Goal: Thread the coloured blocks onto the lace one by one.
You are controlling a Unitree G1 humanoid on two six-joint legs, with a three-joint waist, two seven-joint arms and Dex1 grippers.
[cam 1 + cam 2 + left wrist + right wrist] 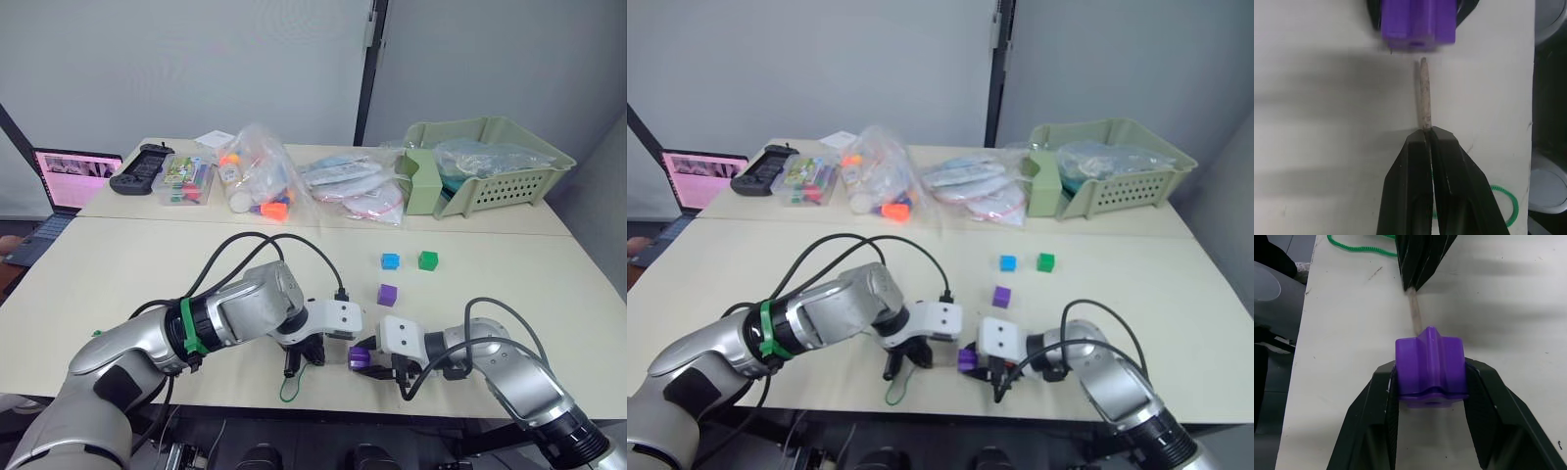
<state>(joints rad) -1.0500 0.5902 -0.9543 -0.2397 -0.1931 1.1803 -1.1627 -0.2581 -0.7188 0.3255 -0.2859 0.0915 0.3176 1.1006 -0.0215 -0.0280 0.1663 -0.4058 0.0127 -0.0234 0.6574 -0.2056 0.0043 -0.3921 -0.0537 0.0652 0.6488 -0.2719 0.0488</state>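
My right gripper is shut on a purple block near the table's front edge. Facing it, my left gripper is shut on the lace's stiff tan tip, which points at the hole in the purple block and ends just short of it. The green lace trails in a loop toward the table edge. A second purple block, a blue block and a dark green block lie apart on the table beyond my right gripper.
At the back of the table stand a green basket, clear bags of toys, a small box and a black controller. A laptop sits far left.
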